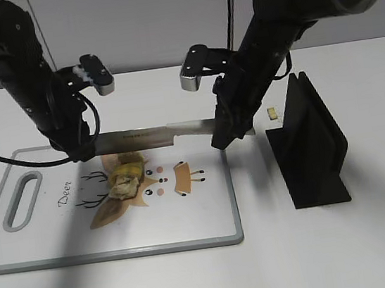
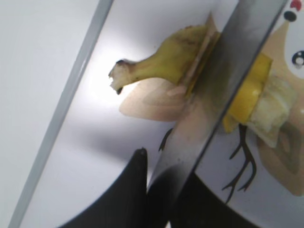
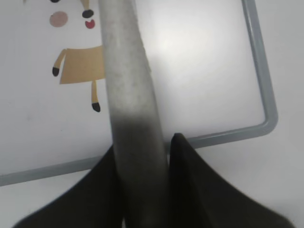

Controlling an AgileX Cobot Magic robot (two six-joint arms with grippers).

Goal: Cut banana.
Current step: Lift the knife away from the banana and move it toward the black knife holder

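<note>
A partly peeled banana (image 1: pixel 127 175) lies on the white cutting board (image 1: pixel 209 220) with a deer drawing. A knife (image 1: pixel 142 138) hangs level just above it, held at both ends. My left gripper (image 1: pixel 83 152) is shut on the blade's left end. My right gripper (image 1: pixel 222 139) is shut on the grey handle end. In the left wrist view the blade (image 2: pixel 213 95) crosses the banana (image 2: pixel 166 61) between its stem part and its peeled end; the jaws (image 2: pixel 161 161) pinch the blade. In the right wrist view the jaws (image 3: pixel 142 142) clamp the handle (image 3: pixel 126 71) over the board's edge (image 3: pixel 256 71).
A black knife stand (image 1: pixel 310 146) stands on the table right of the board, close to my right arm. A small pale scrap (image 1: pixel 272 113) lies on the table behind the stand. The board has a handle slot (image 1: pixel 21 202) at its left end.
</note>
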